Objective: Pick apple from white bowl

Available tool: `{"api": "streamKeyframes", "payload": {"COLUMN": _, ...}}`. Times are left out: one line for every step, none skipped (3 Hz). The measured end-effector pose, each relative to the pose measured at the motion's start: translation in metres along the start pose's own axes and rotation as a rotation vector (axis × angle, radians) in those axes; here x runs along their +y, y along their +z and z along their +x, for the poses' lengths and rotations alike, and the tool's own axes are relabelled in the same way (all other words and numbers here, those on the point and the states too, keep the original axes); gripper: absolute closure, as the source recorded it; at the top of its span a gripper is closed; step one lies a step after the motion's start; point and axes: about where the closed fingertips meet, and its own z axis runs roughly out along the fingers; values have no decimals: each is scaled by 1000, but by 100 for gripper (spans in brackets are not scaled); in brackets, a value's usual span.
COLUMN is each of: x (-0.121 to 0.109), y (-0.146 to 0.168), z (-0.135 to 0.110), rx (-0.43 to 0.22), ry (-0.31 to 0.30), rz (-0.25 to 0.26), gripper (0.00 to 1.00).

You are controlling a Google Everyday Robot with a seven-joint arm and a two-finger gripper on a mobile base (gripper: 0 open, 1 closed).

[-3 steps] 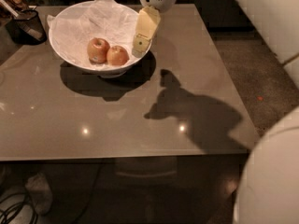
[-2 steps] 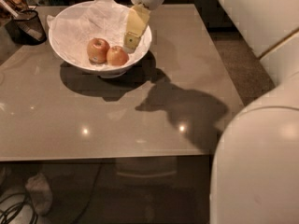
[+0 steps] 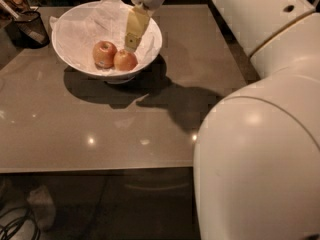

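The white bowl (image 3: 75,64) stands at the back left of the grey table, lined with crinkled white paper. Two apples lie in it side by side. The apple (image 3: 125,60), smaller and evenly orange-red, is the right one. A slightly larger apple (image 3: 104,54) with paler patches touches it on the left. My gripper (image 3: 132,45) hangs down from its white wrist inside the bowl's right half. Its yellowish tip is just above and behind the apple, close to it.
A dark mesh cup (image 3: 31,28) with items in it stands left of the bowl at the table's back left corner. My white arm (image 3: 260,154) fills the right side of the view. Cables (image 3: 17,226) lie on the floor below the table's front edge (image 3: 95,169).
My gripper has moved left from the bowl's right rim to over the apples. My arm's body has swung further into the right of the view.
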Motion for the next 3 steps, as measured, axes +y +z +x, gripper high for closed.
{"api": "streamKeyframes", "payload": {"x": -5, "y": 11, "z": -7, "rx": -5, "ry": -2, "rz": -17, "gripper": 22}}
{"api": "streamKeyframes", "payload": {"x": -10, "y": 23, "z": -12, "rx": -4, "ry": 3, "rz": -40, "gripper": 24}}
{"api": "streamKeyframes", "payload": {"x": -12, "y": 34, "z": -16, "rx": -9, "ry": 18, "rz": -66, "gripper": 28}}
